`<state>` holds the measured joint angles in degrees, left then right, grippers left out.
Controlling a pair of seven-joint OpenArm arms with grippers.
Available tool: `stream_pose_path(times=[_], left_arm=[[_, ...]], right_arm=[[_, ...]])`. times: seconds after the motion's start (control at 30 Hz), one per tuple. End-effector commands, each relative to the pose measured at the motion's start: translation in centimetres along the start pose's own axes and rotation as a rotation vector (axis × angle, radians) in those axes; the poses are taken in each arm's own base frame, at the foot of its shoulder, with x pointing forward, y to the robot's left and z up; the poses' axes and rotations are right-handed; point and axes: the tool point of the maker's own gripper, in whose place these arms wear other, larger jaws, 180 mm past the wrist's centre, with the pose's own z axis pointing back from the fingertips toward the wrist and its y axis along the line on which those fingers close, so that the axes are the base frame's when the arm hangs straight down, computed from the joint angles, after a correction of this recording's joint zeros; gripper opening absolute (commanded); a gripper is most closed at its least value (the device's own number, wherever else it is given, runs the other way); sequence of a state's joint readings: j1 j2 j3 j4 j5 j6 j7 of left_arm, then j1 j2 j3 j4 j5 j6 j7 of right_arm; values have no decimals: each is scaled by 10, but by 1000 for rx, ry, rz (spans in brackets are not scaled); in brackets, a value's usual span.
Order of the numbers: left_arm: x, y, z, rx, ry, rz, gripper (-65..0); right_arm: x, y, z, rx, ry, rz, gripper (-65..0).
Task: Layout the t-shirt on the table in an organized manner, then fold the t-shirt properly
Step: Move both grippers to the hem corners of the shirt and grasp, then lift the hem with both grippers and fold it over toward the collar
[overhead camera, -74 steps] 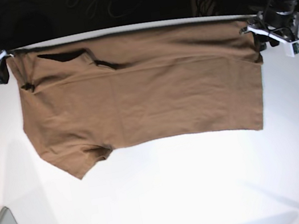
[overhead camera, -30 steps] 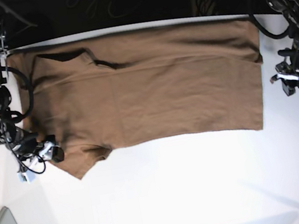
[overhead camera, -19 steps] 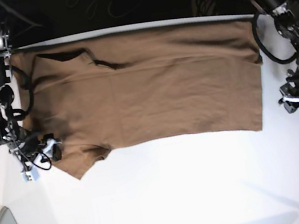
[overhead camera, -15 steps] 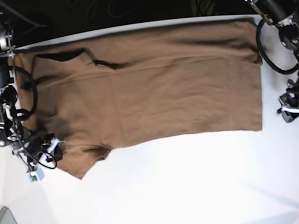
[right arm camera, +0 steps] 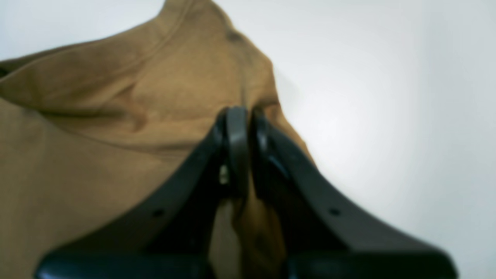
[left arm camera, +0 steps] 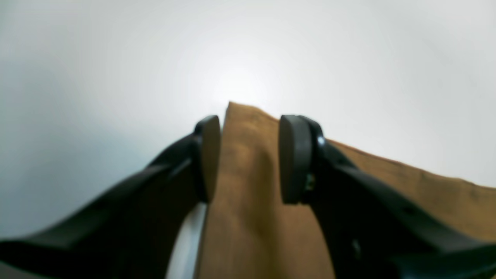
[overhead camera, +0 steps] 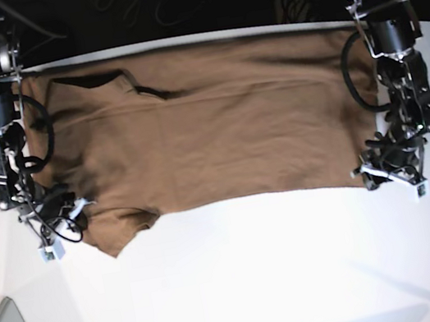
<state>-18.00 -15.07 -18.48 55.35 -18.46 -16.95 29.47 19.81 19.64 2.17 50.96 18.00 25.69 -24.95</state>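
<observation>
T-shirt (overhead camera: 200, 126) lies flat along the desk's (overhead camera: 262, 286) far edge. Both arms have dropped to its near corners. Right tool (right arm camera: 243, 128) just pinched the sleeve; left tool (left arm camera: 248, 159) spread, straddling the hem corner. Fold likely starting.

The plain tan-brown short-sleeved cotton t-shirt (overhead camera: 209, 124) lies spread across the far half of the large smooth white tabletop (overhead camera: 261, 278), its long top edge along the table's far rim. In the base view, the sleeve points toward the near left, and the right gripper (overhead camera: 70, 216) sits on that sleeve's edge. Over at the shirt's near right corner sits the left gripper (overhead camera: 375, 170), straddling the cloth's corner.
</observation>
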Motion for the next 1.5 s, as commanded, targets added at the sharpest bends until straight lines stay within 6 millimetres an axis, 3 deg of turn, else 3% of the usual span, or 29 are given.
stream_pose_path(times=[0.0,0.33,0.57,0.93,1.0,1.1,1.13,1.3,1.47], left_arm=[[29,2,1,-1,-75,-3,-403],[22,5,-2,4,-59,7,-403],[4,17,-14,67,-5,-74,-403],[-8,8,-19,59,3,-102,-410],[-9,7,-19,56,6,-100,-453],[-14,3,-21,52,12,-91,-623],[-14,2,-21,51,13,-92,-650],[-20,-4,-20,38,14,-85,-650],[3,-17,-4,23,-70,-128,-649]], right_arm=[[7,-4,2,-5,3,21,-650],[7,-4,2,-5,3,21,-650],[7,2,0,5,0,15,-650],[7,3,-1,7,-2,14,-650],[8,2,-1,5,-4,12,-650],[9,2,0,5,-6,11,-650],[9,2,0,5,-6,11,-650],[10,2,0,5,-12,9,-650],[29,6,8,6,-72,39,-650]])
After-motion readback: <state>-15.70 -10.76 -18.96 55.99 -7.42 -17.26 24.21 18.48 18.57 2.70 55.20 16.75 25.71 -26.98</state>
